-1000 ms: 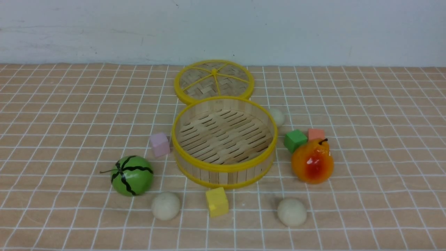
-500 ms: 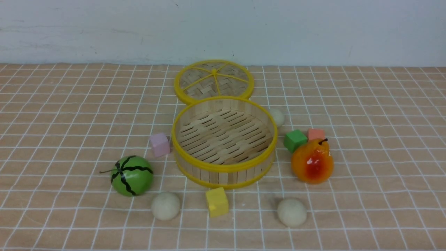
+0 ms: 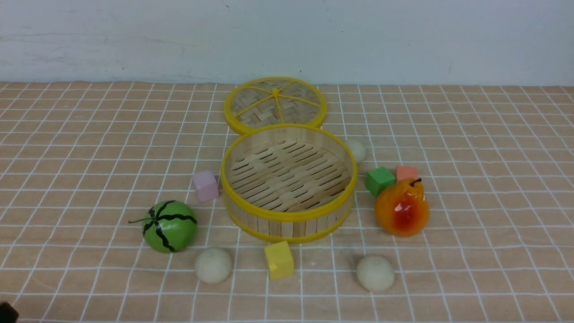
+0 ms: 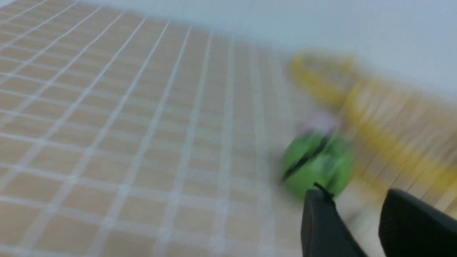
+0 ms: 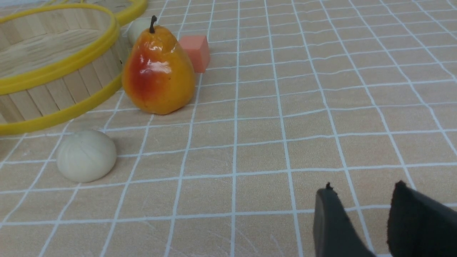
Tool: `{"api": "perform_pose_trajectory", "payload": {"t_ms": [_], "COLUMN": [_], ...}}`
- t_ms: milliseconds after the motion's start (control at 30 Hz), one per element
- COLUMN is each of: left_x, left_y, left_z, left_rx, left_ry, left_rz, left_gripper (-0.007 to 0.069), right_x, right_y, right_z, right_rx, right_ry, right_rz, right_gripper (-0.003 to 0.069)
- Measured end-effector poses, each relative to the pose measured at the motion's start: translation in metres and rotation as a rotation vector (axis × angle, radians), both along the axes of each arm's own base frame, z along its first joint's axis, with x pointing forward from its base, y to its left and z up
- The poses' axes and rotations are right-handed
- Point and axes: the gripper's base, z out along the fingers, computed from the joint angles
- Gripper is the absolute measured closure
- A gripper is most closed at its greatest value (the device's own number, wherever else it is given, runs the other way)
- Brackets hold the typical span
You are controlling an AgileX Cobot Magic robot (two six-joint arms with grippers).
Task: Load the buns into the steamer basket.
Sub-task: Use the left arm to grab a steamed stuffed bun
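Observation:
The steamer basket (image 3: 289,216) stands empty at the table's middle. Three off-white buns lie on the cloth: one front left (image 3: 213,264), one front right (image 3: 376,272), one behind the basket's right side (image 3: 357,150). My left gripper (image 4: 357,194) is open and empty, pointing toward the watermelon (image 4: 316,167) and the blurred basket (image 4: 392,142). My right gripper (image 5: 364,187) is open and empty, low over the cloth, well right of the front right bun (image 5: 86,155). The basket (image 5: 53,67) and the far bun (image 5: 137,28) also show in that view.
The flat lid (image 3: 275,104) lies behind the basket. A watermelon (image 3: 170,225) and pink cube (image 3: 205,185) are at its left, a yellow cube (image 3: 279,259) in front, a pear (image 3: 402,208), green cube (image 3: 380,180) and salmon cube (image 3: 406,172) at its right. A dark arm part (image 3: 6,312) shows bottom left.
A dark part of my left arm has come into the front view's bottom left corner. The left wrist view is blurred by motion. Nothing on the table has moved.

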Motion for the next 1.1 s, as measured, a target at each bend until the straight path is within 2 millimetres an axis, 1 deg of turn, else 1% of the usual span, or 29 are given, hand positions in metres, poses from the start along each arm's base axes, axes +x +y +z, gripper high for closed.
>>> {"api": "perform_pose_trajectory", "payload": {"t_ms": [33,67,167,200,233,333,367,400,433,500,533,567,600,667,733,800,833,867,900,933,967,1000,1033,1067,1100], "left_x": [0.0,-0.001,-0.004,-0.005,-0.008,-0.019,-0.019,-0.025,-0.025,-0.025,-0.024,-0.017,-0.009,0.008,0.033,0.06,0.065,0.084,0.091,0.106,0.108,0.12,0.139,0.144,0.159], "left_y": [0.001,0.002,0.006,0.006,0.007,0.008,0.008,0.007,0.006,0.002,0.002,-0.001,-0.003,-0.005,-0.006,-0.007,-0.007,-0.009,-0.01,-0.012,-0.012,-0.014,-0.019,-0.021,-0.029], "left_z": [0.006,0.01,0.024,0.026,0.039,0.077,0.08,0.106,0.129,0.166,0.171,0.186,0.191,0.191,0.179,0.165,0.162,0.152,0.149,0.141,0.139,0.131,0.116,0.111,0.099], "left_rx": [-0.084,-0.129,-0.163,-0.162,-0.154,-0.148,-0.148,-0.144,-0.138,-0.108,-0.101,-0.075,-0.052,-0.006,0.038,0.07,0.07,0.066,0.053,0.034,0.024,0.014,0.031,0.043,0.096], "left_ry": [-0.058,-0.107,-0.264,-0.287,-0.363,-0.459,-0.461,-0.486,-0.468,-0.39,-0.364,-0.255,-0.161,0.003,0.198,0.343,0.365,0.437,0.462,0.51,0.518,0.563,0.643,0.667,0.74], "left_rz": [0.004,0.009,0.033,0.037,0.047,0.041,0.04,0.029,0.017,-0.011,-0.017,-0.034,-0.044,-0.049,-0.048,-0.043,-0.044,-0.047,-0.052,-0.06,-0.063,-0.074,-0.11,-0.125,-0.194], "left_gripper": [0.0386,0.0386,0.0386,0.0386,0.0386,0.0386,0.0386,0.0386,0.0386,0.0386,0.0386,0.0386,0.0386,0.0386,0.0386,0.0386,0.0386,0.0386,0.0386,0.0386,0.0386,0.0386,0.0386,0.0386,0.0386], "right_x": [0.0,0.0,0.0,0.0,0.0,0.0,0.0,0.0,0.0,0.0,0.0,0.0,0.0,0.0,0.0,0.0,0.0,0.0,0.0,0.0,0.0,0.0,0.0,0.0,0.0], "right_y": [0.0,0.0,0.0,0.0,0.0,0.0,0.0,0.0,0.0,0.0,0.0,0.0,0.0,0.0,0.0,0.0,0.0,0.0,0.0,0.0,0.0,0.0,0.0,0.0,0.0], "right_z": [0.0,0.0,0.0,0.0,0.0,0.0,0.0,0.0,0.0,0.0,0.0,0.0,0.0,0.0,0.0,0.0,0.0,0.0,0.0,0.0,0.0,0.0,0.0,0.0,0.0], "right_rx": [0.0,0.0,0.0,0.0,0.0,0.0,0.0,0.0,0.0,0.0,0.0,0.0,0.0,0.0,0.0,0.0,0.0,0.0,0.0,0.0,0.0,0.0,0.0,0.0,0.0], "right_ry": [0.0,0.0,0.0,0.0,0.0,0.0,0.0,0.0,0.0,0.0,0.0,0.0,0.0,0.0,0.0,0.0,0.0,0.0,0.0,0.0,0.0,0.0,0.0,0.0,0.0], "right_rz": [0.0,0.0,0.0,0.0,0.0,0.0,0.0,0.0,0.0,0.0,0.0,0.0,0.0,0.0,0.0,0.0,0.0,0.0,0.0,0.0,0.0,0.0,0.0,0.0,0.0], "right_gripper": [0.0419,0.0419,0.0419,0.0419,0.0419,0.0419,0.0419,0.0419,0.0419,0.0419,0.0419,0.0419,0.0419,0.0419,0.0419,0.0419,0.0419,0.0419,0.0419,0.0419,0.0419,0.0419,0.0419,0.0419,0.0419]}}
